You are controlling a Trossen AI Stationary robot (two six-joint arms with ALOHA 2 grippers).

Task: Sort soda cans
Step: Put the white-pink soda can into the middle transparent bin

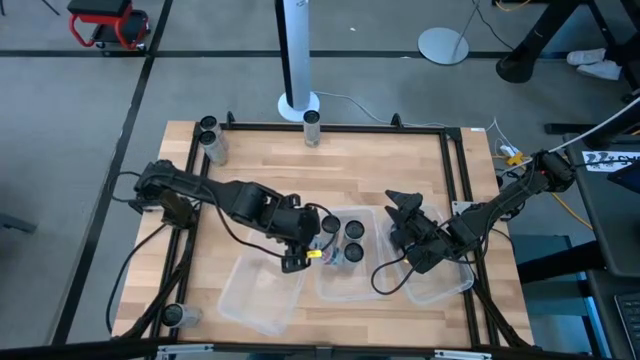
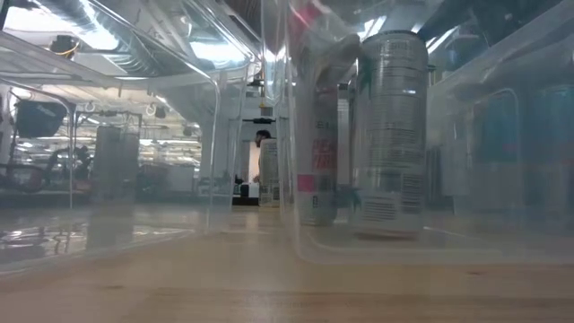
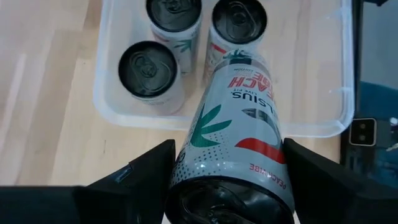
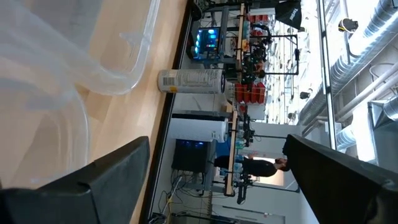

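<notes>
My left gripper [image 1: 303, 254] is shut on a white soda can [image 3: 233, 124] with red and green print. It is held up over the left rim of the middle clear bin [image 1: 372, 285]. Three dark-topped soda cans [image 3: 149, 68] stand upright on that bin's floor; two of them also show in the low view [image 2: 390, 135]. My right gripper [image 1: 405, 207] hangs open over the table beside the right bin [image 1: 450, 285], with nothing between its fingers [image 4: 118, 171]. My left gripper pinches the can's round side wall [image 3: 186, 158] between its two fingers [image 3: 146, 171], near the can's dark end that faces the wrist. The fingers slant down from the table's left and lie along the can. The can tilts, far end down over the bin, clear of the table.
An empty clear bin [image 1: 262, 292] lies at the near left. More cans stand at the table's edges: two at the far left corner [image 1: 210, 135], one at the far middle [image 1: 312, 126], one at the near left corner [image 1: 173, 315]. A black frame [image 1: 455, 160] rims the table.
</notes>
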